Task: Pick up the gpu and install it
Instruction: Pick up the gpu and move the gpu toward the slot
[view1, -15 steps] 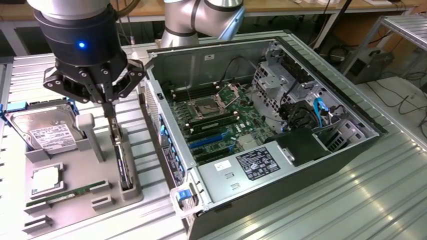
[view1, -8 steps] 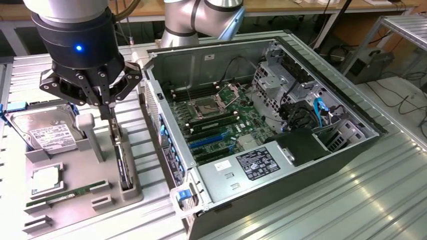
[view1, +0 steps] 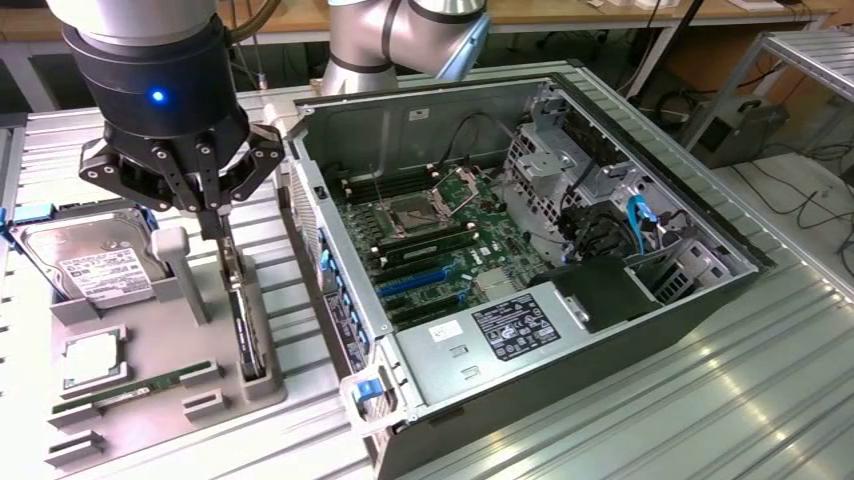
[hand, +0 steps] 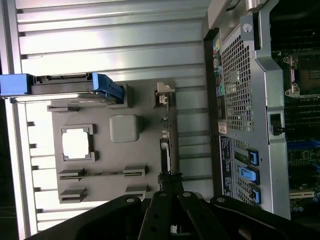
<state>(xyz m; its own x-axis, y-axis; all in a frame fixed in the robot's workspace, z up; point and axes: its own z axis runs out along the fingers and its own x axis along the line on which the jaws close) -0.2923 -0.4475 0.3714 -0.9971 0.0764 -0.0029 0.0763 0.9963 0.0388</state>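
Standing on edge in a slot of the gray tray (view1: 160, 340) (hand: 100, 150), the gpu (view1: 244, 320) (hand: 165, 145) shows as a thin dark strip with a pale metal end, beside a hard drive (view1: 94, 265) (hand: 65, 85), a chip (view1: 91, 358) (hand: 76, 143) and a memory stick (view1: 134, 390) (hand: 102, 173). The gripper (view1: 214, 222) (hand: 170, 182) sits at the card's other end; I cannot tell whether its jaws clamp it. The open case (view1: 441, 115) (hand: 240, 80) on the exterior view's right holds the motherboard (view1: 441, 240)

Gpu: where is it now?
On the exterior view's left, the gpu stands on edge in the grey tray beside the computer case, below the gripper.
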